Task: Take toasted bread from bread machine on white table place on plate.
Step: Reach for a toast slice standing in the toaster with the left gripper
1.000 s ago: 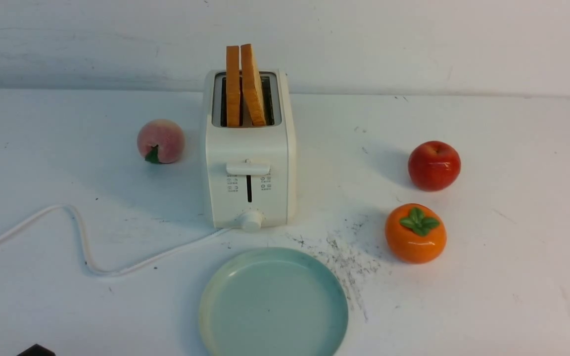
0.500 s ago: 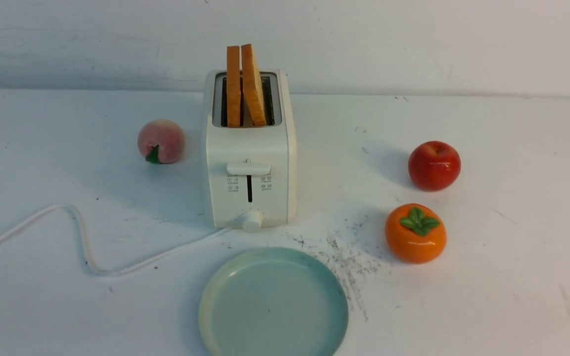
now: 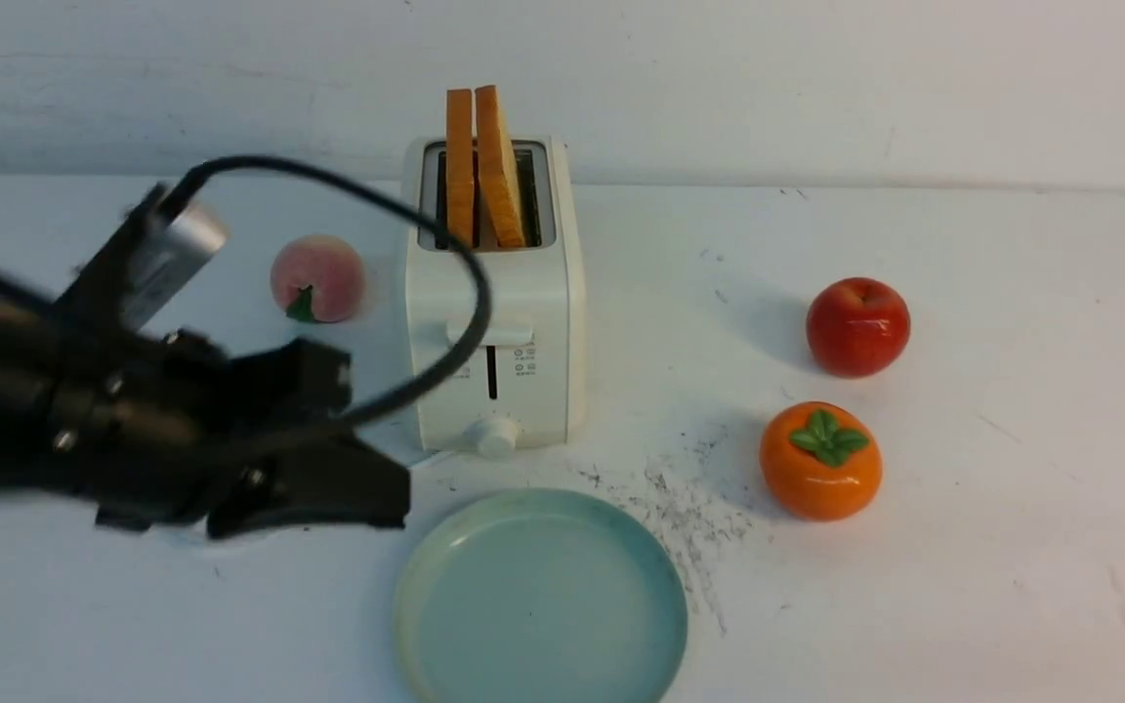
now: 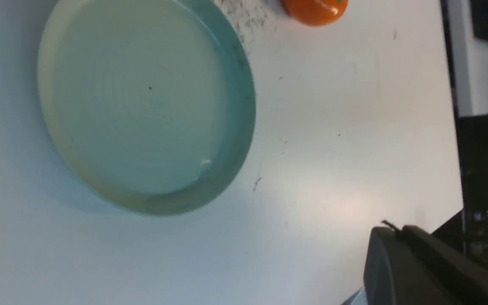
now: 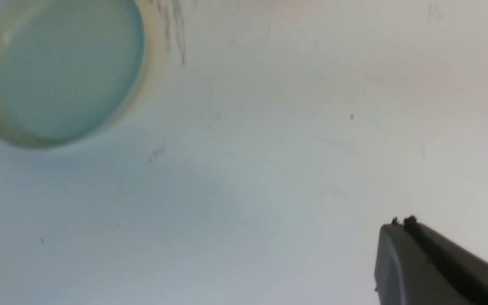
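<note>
Two slices of toasted bread (image 3: 460, 166) (image 3: 499, 161) stand upright in the slots of the white bread machine (image 3: 494, 293) at the middle back of the white table (image 3: 1012, 547). The empty teal plate (image 3: 540, 598) lies in front of it; it also shows in the left wrist view (image 4: 142, 101) and the right wrist view (image 5: 57, 67). My left gripper (image 3: 396, 498) is shut and empty, blurred, hovering just left of the plate and in front-left of the bread machine; its fingers lie together in the left wrist view (image 4: 392, 231). My right gripper (image 5: 400, 224) is shut and empty over bare table, outside the front view.
A peach (image 3: 317, 278) sits left of the bread machine. A red apple (image 3: 856, 327) and an orange persimmon (image 3: 819, 460) sit to the right; the persimmon also shows in the left wrist view (image 4: 314, 10). Black scuffs (image 3: 689, 517) mark the table beside the plate.
My left arm has swung in from the left into the front view and now covers the white cord. The toast, bread machine, plate and fruits have not moved.
</note>
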`<state>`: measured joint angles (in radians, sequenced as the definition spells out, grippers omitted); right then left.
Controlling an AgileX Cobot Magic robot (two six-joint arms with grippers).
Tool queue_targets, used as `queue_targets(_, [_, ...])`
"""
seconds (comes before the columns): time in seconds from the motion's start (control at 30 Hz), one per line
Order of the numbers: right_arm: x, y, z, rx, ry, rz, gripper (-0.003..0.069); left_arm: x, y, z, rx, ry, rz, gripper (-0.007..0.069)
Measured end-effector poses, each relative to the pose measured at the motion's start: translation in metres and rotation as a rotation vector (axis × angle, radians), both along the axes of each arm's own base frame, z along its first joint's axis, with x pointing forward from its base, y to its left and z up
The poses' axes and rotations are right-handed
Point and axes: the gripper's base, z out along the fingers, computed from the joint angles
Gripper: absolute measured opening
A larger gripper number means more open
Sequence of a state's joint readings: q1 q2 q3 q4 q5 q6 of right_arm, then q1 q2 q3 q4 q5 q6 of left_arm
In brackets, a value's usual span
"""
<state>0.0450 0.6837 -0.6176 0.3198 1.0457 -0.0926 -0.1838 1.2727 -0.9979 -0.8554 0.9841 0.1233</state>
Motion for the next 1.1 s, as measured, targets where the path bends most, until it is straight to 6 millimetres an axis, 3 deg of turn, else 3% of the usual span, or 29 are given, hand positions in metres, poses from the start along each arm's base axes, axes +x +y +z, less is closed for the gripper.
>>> queue_targets(0.17, [-0.001,0.001,-0.004,-0.025,0.061,0.062,-0.0015,0.071,-0.015,0.016,0.079,-0.021,-0.034,-0.0014])
queue_targets(0.37, [0.0,0.001,-0.003,-0.025,0.052,0.07,-0.0012,0.121,-0.015,0.038,0.191,-0.046,0.12,-0.0014])
queue_targets(0.63, [0.004,0.001,-0.001,-0.026,0.002,0.055,-0.0008,0.144,-0.015,0.031,0.214,-0.023,0.189,-0.0005])
queue_targets(0.83, [0.006,0.001,0.0,-0.025,-0.02,0.047,-0.0006,0.162,-0.018,0.019,0.198,-0.078,0.243,0.018])
queue_targets(0.87, [0.006,0.001,0.0,-0.025,-0.021,0.046,-0.0005,0.162,-0.019,0.019,0.199,-0.082,0.242,0.018])
queue_targets(0.9, [0.007,0.001,0.001,-0.021,-0.029,0.044,-0.0004,0.165,-0.024,0.017,0.202,-0.113,0.234,0.0249])
queue_targets(0.97, [0.007,0.001,0.001,-0.013,-0.034,0.042,-0.0002,0.168,-0.035,0.012,0.215,-0.15,0.202,0.0317])
queue_targets(1.1, [0.007,0.003,0.002,0.009,-0.035,0.041,-0.0001,0.171,-0.05,0.003,0.26,-0.204,0.152,0.038])
